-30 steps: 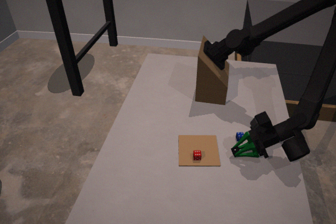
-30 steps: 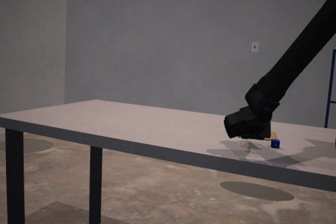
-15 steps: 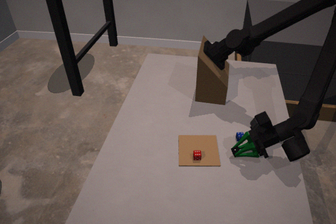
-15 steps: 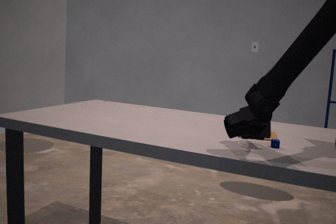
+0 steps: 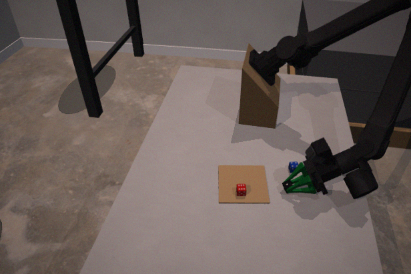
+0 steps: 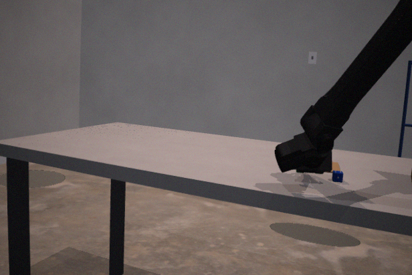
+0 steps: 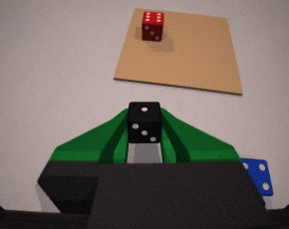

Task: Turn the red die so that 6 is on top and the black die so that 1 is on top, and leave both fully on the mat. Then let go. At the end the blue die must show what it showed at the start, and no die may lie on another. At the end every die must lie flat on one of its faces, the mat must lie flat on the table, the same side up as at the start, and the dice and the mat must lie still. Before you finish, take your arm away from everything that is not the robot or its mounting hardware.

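Observation:
My gripper (image 5: pixel 287 185), with green fingers, is shut on the black die (image 7: pixel 144 121) and holds it low over the table, just right of the mat. In the wrist view the black die shows 1 on top and 3 on the near face. The red die (image 5: pixel 241 189) lies flat on the tan mat (image 5: pixel 241 183), with 6 on top; it also shows in the wrist view (image 7: pixel 152 25) on the mat (image 7: pixel 183 50). The blue die (image 5: pixel 293 166) lies on the table beside my gripper, off the mat; it also shows in the exterior view (image 6: pixel 337 176) and the wrist view (image 7: pixel 258 175).
A brown wedge-shaped block (image 5: pixel 259 99) stands on the table behind the mat. The table's right edge is close to my arm. A black frame (image 5: pixel 83 43) stands on the floor at the left.

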Available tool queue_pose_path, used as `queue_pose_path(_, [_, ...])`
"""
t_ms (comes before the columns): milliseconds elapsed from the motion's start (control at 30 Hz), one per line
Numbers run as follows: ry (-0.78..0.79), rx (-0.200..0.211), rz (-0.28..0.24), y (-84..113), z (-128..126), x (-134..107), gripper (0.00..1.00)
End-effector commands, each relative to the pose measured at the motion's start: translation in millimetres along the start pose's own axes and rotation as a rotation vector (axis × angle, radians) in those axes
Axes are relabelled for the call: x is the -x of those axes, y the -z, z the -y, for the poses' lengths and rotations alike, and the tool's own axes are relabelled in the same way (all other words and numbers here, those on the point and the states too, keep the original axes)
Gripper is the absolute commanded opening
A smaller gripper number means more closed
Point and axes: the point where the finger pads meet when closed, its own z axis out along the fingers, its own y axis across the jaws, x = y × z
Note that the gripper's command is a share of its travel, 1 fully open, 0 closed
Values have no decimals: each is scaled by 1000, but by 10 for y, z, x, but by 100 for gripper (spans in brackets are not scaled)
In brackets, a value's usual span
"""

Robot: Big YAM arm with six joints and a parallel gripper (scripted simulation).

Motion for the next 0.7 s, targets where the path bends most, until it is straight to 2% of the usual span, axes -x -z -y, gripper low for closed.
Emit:
queue_pose_path(0, [-22, 18, -1, -3, -87, -46, 20])
queue_pose_path(133, [-17, 23, -4, 28, -77, -70, 20])
queue_pose_path(167, [-47, 29, -3, 54, -130, 46, 20])
queue_pose_path(367, [-31, 17, 0, -11, -91, -29, 20])
queue_pose_path(667, [-32, 20, -2, 4, -98, -27, 20])
